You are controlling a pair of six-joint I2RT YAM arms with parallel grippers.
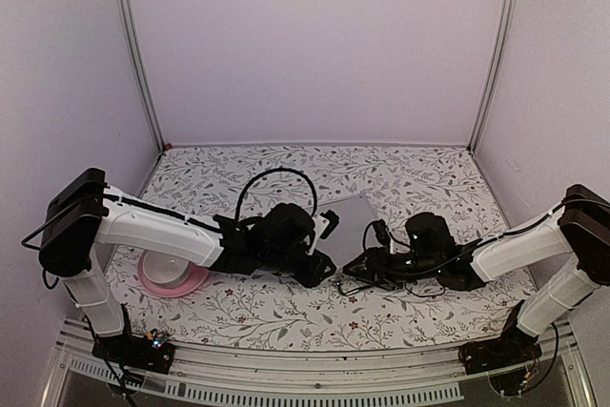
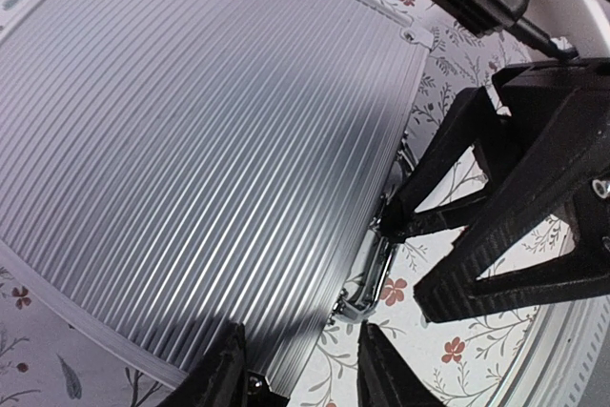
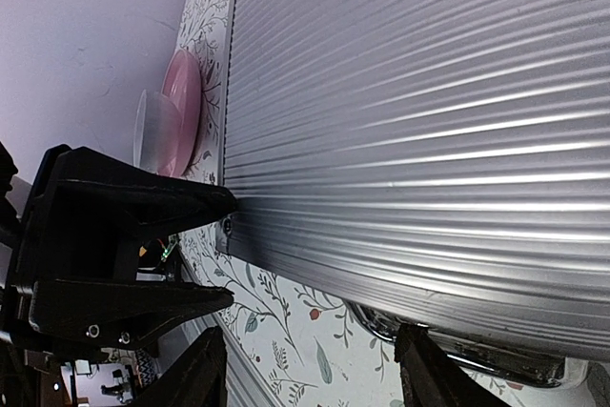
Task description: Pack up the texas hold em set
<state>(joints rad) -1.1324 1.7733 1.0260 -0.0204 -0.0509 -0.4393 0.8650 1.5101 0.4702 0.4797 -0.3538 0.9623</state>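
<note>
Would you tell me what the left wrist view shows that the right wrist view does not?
Only the left wrist view shows the right gripper from outside, fingers spread. Only the right wrist view shows the left gripper from outside, plus the pink plate and white bowl. Both show the ribbed silver case, its chrome handle and the floral cloth.

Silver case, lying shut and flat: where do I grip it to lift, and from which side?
Take the chrome handle on the near edge of the silver case, coming from the arms' side. The ribbed lid is broad and flat, too wide for jaws; the handle is its one slim part.
</note>
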